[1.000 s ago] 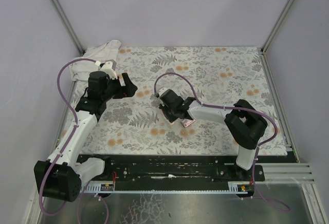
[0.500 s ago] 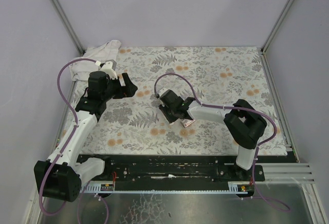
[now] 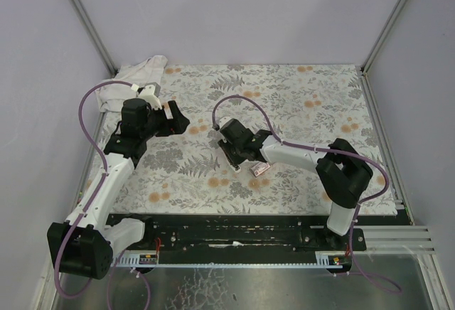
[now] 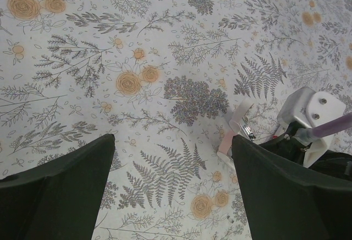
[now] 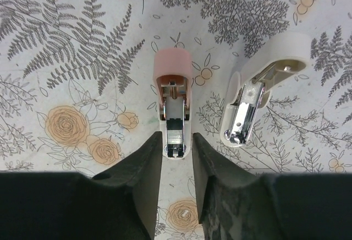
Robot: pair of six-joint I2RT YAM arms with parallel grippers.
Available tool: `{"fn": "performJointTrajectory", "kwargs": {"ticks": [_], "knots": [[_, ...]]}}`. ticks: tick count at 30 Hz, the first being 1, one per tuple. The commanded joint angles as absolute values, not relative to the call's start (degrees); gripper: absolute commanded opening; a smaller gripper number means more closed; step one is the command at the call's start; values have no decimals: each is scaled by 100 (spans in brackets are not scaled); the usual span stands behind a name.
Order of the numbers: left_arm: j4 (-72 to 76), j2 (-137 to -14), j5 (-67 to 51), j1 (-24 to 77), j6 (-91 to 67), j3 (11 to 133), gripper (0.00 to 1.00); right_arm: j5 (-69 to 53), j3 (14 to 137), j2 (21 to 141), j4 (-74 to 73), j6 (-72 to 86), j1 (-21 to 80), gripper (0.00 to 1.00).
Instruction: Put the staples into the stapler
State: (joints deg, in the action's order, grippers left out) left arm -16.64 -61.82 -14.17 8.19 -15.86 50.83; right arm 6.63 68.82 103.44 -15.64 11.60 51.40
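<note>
Right gripper [image 5: 177, 136]: down low over the floral mat [image 3: 320, 104], its two dark fingers either side of the near end of the stapler. There's a slot of daylight between the fingers and the bar fills it. Pinching it or only flanking it? Too close to call from here.
Stapler [image 5: 173, 108]: a pink-capped bar lying flat in the middle of the mat, metal channel facing up. Nothing I'd call a strip of staples shows in that channel.
Cream bar [image 5: 256, 94]: lying just beside the pink one, apart from it and angled off to the right, with its shiny metal insert exposed. It could be the stapler's other half, but the wrist view doesn't settle that.
Left gripper [image 4: 171, 141]: fingers spread wide and holding nothing, with only mat pattern between them. It hangs over the left part of the mat, well apart from the stapler and facing toward it.
Staples: the small box turns up in the top view, on the mat just right of the right gripper's fingers.
White cloth [image 3: 138, 75]: bunched in the far left corner, beyond the left arm.
Done so far: the loading channel looks exposed and within reach, so the opening-up step appears dealt with.
Left to do: by my read, nearly everything that counts. A strip has to be fetched, laid into the channel and the stapler closed. Early days.
</note>
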Motion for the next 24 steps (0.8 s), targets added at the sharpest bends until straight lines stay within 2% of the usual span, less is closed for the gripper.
{"fn": "performJointTrajectory", "kwargs": {"ticks": [1,9,24], "knots": [[-1345,-6170,-1454,771,-1617,5019,86,859,7188,10159,-1750,1200,5194,32],[-1345,-6185,-1472,765,-1619,5019,86,868,7049,10423,-1623,1282,5190,22],[-1345,-6183,-1472,763,-1617,5021,86,924,6877,10674,-1506,1307,5193,18]]}}
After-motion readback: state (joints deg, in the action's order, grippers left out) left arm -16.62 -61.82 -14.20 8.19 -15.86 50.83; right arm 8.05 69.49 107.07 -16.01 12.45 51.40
